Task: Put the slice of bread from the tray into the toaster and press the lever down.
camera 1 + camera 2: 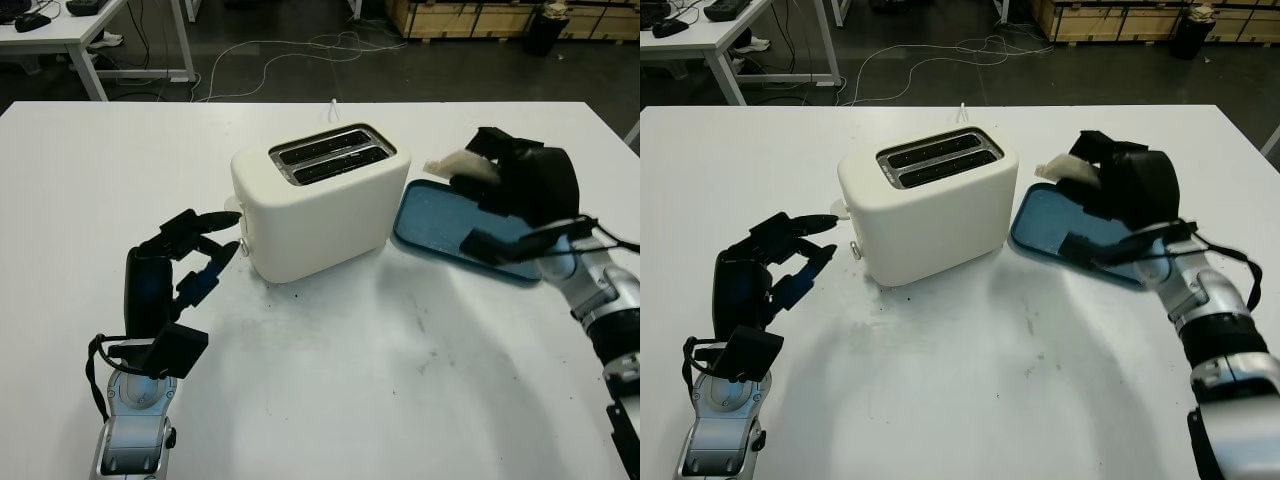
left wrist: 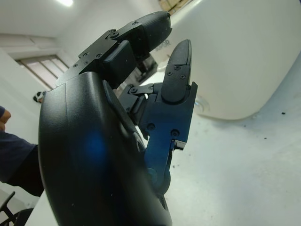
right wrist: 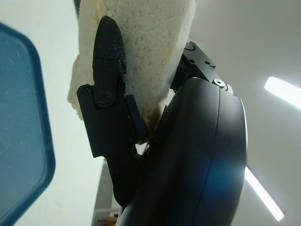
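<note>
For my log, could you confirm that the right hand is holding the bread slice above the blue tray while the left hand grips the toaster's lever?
Not quite. The left hand is open beside the toaster, not gripping its lever, as the left eye view shows. The right hand does hold the bread slice above the blue tray.

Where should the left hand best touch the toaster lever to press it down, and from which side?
Probably on top of the lever, the small knob sticking out of the toaster's end wall. The open left hand is beside that end, so come from above with one fingertip and push straight down.
</note>
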You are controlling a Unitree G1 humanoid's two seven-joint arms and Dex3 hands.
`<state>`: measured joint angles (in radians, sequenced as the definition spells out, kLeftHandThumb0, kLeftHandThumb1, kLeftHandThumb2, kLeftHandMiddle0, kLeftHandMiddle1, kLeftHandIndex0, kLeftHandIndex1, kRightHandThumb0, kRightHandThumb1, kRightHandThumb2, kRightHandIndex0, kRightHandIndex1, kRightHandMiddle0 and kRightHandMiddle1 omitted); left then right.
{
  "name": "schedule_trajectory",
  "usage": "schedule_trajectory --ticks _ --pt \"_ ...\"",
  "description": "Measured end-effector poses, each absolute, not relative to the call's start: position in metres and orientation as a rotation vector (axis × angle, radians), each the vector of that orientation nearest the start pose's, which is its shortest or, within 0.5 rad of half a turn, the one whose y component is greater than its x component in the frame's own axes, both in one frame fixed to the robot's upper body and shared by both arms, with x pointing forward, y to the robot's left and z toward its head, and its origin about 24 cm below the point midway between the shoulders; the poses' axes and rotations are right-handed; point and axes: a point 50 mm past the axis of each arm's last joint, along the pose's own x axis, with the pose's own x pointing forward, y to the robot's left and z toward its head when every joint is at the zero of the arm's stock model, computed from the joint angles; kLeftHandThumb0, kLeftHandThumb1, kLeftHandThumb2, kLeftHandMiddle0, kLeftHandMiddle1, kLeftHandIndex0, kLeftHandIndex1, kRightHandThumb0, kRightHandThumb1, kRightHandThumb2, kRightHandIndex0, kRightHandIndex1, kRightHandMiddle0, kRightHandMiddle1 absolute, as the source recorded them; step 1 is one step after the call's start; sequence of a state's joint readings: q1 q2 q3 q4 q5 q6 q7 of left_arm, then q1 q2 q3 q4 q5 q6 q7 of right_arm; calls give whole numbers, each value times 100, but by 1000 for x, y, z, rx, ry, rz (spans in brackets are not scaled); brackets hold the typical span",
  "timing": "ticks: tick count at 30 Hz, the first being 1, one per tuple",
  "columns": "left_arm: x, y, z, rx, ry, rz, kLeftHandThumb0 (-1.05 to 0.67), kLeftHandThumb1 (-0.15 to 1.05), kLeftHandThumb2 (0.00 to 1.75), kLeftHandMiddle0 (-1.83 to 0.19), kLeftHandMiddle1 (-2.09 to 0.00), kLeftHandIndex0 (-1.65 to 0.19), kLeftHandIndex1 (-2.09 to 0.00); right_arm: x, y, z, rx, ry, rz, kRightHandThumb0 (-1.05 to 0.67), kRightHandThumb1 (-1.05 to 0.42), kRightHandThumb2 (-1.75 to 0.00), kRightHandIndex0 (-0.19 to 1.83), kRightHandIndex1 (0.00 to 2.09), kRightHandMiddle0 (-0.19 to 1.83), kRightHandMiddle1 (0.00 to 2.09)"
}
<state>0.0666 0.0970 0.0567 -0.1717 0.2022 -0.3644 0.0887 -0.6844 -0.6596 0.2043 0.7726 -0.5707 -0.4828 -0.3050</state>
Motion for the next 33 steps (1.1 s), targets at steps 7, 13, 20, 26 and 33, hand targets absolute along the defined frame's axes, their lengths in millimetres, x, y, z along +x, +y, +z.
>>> schedule_trajectory --ticks 7,13,20,26,33 --pt "230 176 102 298 -478 104 -23 92 13 -69 -136 -78 -47 372 -246 175 -1114 -364 130 -62 -92 -38 88 175 68 174" --pt "230 176 102 299 -477 107 -23 92 14 -68 -135 -78 -46 387 -243 236 -1012 -387 245 -60 -92 -32 92 175 73 175" --pt "230 175 103 298 -473 108 -21 92 13 -69 -135 -78 -46 399 -209 303 -937 -395 434 -58 -92 -25 100 175 81 175" --pt "230 175 103 298 -475 106 -21 92 13 -68 -136 -77 -47 405 -167 321 -922 -388 541 -59 -92 -27 108 175 91 175" --pt "230 175 100 297 -469 104 -24 92 13 -69 -135 -78 -47 411 -129 296 -1038 -329 644 -58 -92 -27 105 175 86 175"
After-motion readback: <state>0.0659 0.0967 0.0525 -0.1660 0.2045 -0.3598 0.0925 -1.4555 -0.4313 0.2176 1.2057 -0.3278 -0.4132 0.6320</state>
